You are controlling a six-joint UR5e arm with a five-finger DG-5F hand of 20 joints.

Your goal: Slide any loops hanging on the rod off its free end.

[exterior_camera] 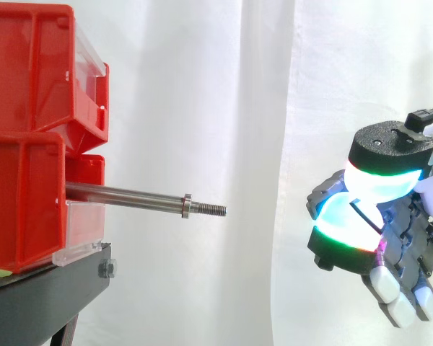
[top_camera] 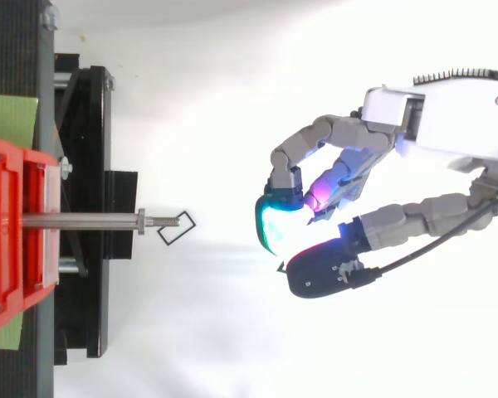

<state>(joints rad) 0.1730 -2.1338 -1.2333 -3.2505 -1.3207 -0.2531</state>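
The steel rod [exterior_camera: 123, 195] juts out to the right from the red bins [exterior_camera: 25, 144], and its threaded free end [exterior_camera: 211, 210] is bare, with no loop on it. From above, the rod [top_camera: 79, 220] points right. A small black rectangular loop [top_camera: 176, 228] appears just past its tip, lower down on the white ground. The hand [exterior_camera: 408, 223] is well to the right of the rod, apart from it. Its curled fingers press cyan-glowing pads [exterior_camera: 346, 223] together on a thin dark strip [exterior_camera: 366, 215], seemingly a loop. In the top view the hand [top_camera: 436, 124] comes in from the right, with its pads [top_camera: 274, 224] facing the rod.
The bins stand stacked on a black stand [exterior_camera: 50, 288] at the left; a white curtain hangs behind. A green pad [top_camera: 8, 120] lies under the bins. Open space separates the rod's end from the hand.
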